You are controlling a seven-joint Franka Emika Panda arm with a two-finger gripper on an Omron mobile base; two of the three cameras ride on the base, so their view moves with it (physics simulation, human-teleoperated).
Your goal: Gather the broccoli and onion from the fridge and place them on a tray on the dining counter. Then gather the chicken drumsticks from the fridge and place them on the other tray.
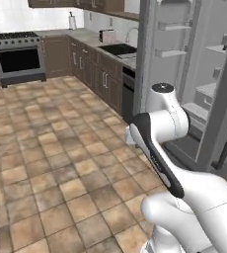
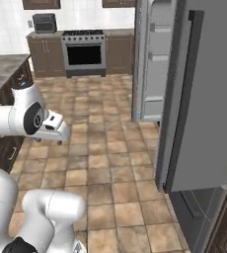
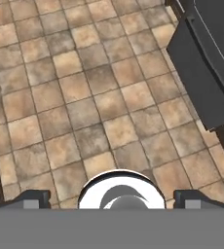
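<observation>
Fingers (image 3: 33, 198) sit spread as wide as they go at the bottom of my hand view, with nothing between them, pointing down at brown floor tiles (image 3: 84, 92). A dark grey panel edge cuts across the upper right of that view; I cannot tell for certain what it belongs to.

From the left base view, the fridge (image 1: 194, 74) stands to the right with its doors swung open. I can see pale shelves and door bins inside, yet no broccoli, onion or drumsticks are clear enough for me to pick out. From the right base view, one open grey fridge door (image 2: 209, 99) with a long dark handle stands close on the right, its outer face angled toward me. My white arm (image 1: 160, 128) is folded near the base, well apart from the shelves.

A stone bench corner (image 2: 2, 69) shows at the far left of the right base view, and a stove (image 2: 85, 52) stands against the back wall.

My judgement: I am at the approach, before the first pick. To do it well, I should square the base to the fridge opening, steer clear of the near door, and raise the hand so its camera looks into the shelves before I reach for anything.
</observation>
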